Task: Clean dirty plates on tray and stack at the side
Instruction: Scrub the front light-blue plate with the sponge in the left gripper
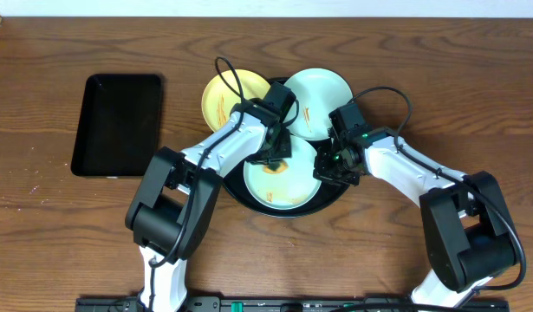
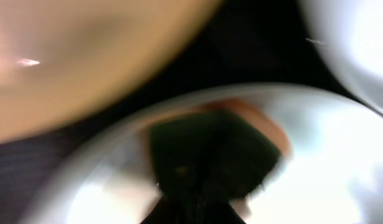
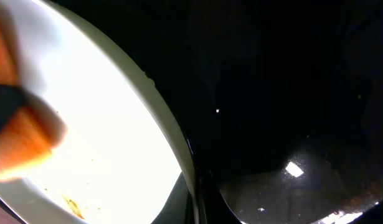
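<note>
**Scrubbing under way on the first plate; nothing stacked yet**

Overhead: All three dirty plates sit on the round black tray [image 1: 328,201]. The pale yellow plate [image 1: 224,102] is at the back left, one mint-blue plate [image 1: 322,87] at the back right, and the front mint-blue plate [image 1: 292,195] nearest the robot. Orange-brown streaks show on both back plates. Nothing lies stacked at the side, and the rectangular black tray [image 1: 119,126] is well apart on the left. The task therefore looks to be at an early stage. The left gripper [image 1: 275,158] is down over the front plate, and the right gripper [image 1: 328,166] is at that plate's right edge. Neither gripper's jaws can be read from here.

Left wrist: The picture is badly blurred. A dark green and orange sponge [image 2: 207,155] sits on the front plate [image 2: 328,186], seemingly at the gripper's tip. The fingers themselves cannot be made out, so their opening cannot be told.

Right wrist: The front plate's [image 3: 104,124] rim runs beside the glossy tray [image 3: 284,93], with faint smears low on the plate. Whether the jaws pinch that rim cannot be told.
</note>
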`<act>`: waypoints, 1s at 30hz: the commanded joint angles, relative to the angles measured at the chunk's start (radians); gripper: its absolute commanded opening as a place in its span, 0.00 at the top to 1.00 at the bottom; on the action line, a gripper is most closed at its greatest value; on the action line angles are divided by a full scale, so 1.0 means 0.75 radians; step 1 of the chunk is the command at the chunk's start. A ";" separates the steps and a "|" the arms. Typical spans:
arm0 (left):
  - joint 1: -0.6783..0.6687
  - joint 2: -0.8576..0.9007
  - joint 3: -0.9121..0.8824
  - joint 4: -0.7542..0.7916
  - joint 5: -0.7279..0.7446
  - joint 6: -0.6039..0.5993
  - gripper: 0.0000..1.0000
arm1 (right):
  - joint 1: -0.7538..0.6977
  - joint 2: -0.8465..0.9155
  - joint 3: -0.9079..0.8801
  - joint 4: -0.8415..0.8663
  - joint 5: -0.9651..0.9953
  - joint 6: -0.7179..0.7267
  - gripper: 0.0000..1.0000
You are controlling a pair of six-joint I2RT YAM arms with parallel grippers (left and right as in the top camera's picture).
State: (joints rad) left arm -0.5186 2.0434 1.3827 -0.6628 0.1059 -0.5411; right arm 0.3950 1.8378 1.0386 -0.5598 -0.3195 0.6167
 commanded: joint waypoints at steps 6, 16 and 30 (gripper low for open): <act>0.009 0.055 -0.041 -0.323 -0.249 -0.329 0.92 | -0.001 0.021 -0.008 0.009 0.025 -0.006 0.99; -0.014 0.056 -0.041 -0.213 0.451 -0.110 0.93 | -0.001 0.021 -0.008 0.008 0.025 -0.006 0.99; 0.056 -0.004 0.009 -0.066 0.138 -0.120 0.93 | -0.001 0.021 -0.008 0.005 0.025 -0.006 0.99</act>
State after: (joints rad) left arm -0.5060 2.0499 1.3830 -0.6739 0.3370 -0.6380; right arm 0.3950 1.8378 1.0386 -0.5571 -0.3176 0.6163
